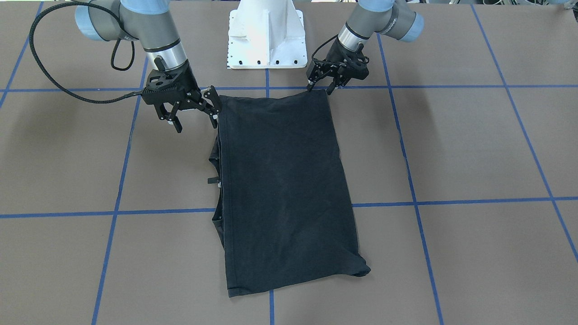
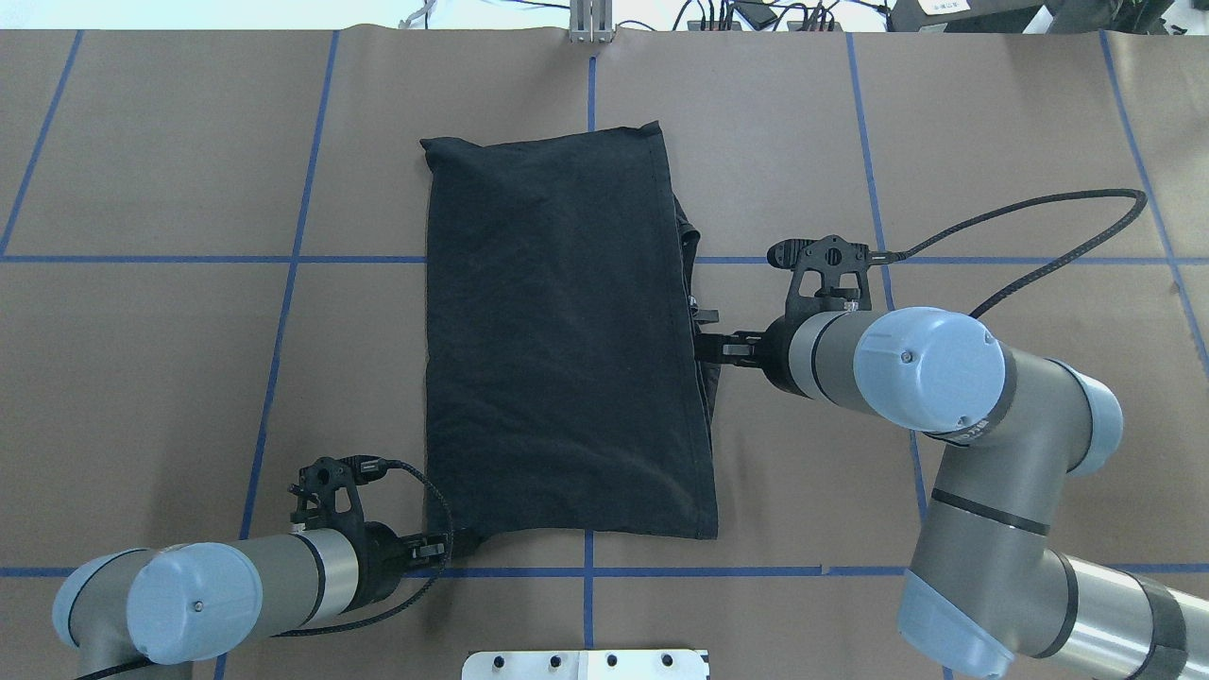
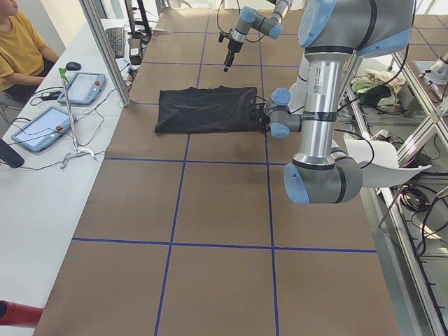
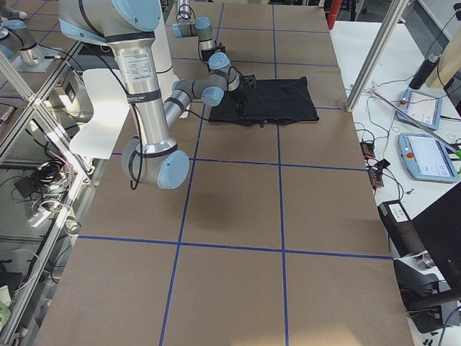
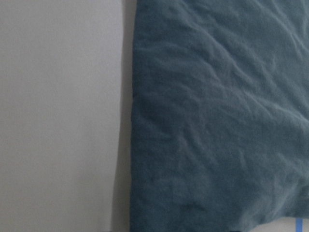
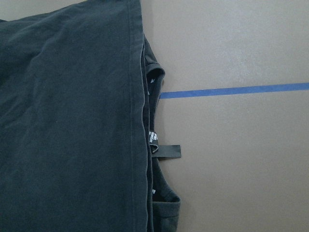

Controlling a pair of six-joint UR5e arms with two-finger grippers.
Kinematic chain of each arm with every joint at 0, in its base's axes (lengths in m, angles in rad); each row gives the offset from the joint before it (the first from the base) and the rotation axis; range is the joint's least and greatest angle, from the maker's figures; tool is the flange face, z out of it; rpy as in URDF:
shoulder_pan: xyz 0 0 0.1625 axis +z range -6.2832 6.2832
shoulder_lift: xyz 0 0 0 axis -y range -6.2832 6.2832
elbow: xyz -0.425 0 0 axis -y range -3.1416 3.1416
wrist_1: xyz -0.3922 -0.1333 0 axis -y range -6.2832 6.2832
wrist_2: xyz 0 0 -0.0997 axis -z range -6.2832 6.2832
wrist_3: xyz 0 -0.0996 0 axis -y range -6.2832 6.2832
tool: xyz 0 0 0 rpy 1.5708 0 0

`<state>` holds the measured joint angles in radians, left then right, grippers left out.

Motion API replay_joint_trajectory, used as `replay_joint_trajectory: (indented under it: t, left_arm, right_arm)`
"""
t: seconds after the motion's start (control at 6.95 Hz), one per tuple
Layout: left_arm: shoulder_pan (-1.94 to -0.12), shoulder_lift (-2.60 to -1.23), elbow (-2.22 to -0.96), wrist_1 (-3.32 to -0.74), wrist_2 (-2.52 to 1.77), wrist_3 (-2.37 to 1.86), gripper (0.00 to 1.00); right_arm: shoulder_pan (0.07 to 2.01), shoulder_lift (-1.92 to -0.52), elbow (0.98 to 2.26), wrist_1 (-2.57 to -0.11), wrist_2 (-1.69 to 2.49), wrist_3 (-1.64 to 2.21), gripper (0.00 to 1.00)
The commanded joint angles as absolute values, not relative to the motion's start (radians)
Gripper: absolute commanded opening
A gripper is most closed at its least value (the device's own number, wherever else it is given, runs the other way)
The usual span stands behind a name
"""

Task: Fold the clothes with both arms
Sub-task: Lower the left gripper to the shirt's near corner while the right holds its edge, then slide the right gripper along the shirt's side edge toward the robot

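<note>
T-shirt, black and folded into a long rectangle, lies flat on the brown table just in front of the robot's white base. Its long sides run away from the robot. It covers a crossing of the blue tape lines that grid the table. The upper face is plain dark cloth, lightly creased.

Along the edge on the robot's right, lower layers of fabric peek out from under the top fold. A small black tag sticks out there onto the bare table.

The left gripper sits low at the shirt's near corner on the robot's left. Its fingers are apart, with a tip on either side of that corner. Whether they touch the cloth cannot be told. The left wrist view is mostly filled with wrinkled fabric, with a strip of bare table beside it.

The right gripper hangs above the table by the shirt's right-hand edge, fingers spread wide and holding nothing. Its wrist camera looks down on the stitched hem, the tag and one tape line.

A black cable loops out from the right arm, while the left arm reaches in from beside the base.

At a white bench along the far side of the table, a person in a yellow top sits near two tablets.
</note>
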<state>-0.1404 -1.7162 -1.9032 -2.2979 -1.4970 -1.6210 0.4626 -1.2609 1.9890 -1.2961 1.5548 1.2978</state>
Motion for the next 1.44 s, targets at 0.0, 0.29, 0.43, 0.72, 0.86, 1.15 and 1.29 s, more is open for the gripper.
replay_joint_trajectory:
  t: [0.0,0.29,0.43,0.72,0.86,1.15,1.29]
  left_arm:
    - [-0.138,-1.718,-1.898,-2.298,-1.497,-1.621,0.63]
    - [-0.140,-1.724,-1.898,-2.299,-1.499,-1.621,0.65]
    - [-0.147,-1.729,-1.901,-2.299,-1.499,-1.621,0.69]
    - [-0.166,-1.729,-1.899,-2.301,-1.497,-1.626,0.77]
    - [-0.164,-1.727,-1.885,-2.304,-1.487,-1.661,0.77]
    - [-0.163,-1.729,-1.876,-2.306,-1.486,-1.666,0.77]
    - [-0.161,-1.729,-1.876,-2.307,-1.486,-1.666,0.73]
  right_arm:
    - [0.462,-1.261,1.994,-1.296,1.555,1.298,1.00]
    - [0.462,-1.261,1.994,-1.298,1.555,1.298,1.00]
    - [0.462,-1.261,1.994,-1.298,1.555,1.298,1.00]
    - [0.462,-1.261,1.994,-1.298,1.555,1.298,1.00]
    - [0.462,-1.261,1.994,-1.298,1.554,1.298,1.00]
    - [0.462,-1.261,1.993,-1.298,1.555,1.295,1.00]
    - [0.462,-1.261,1.993,-1.298,1.554,1.295,1.00]
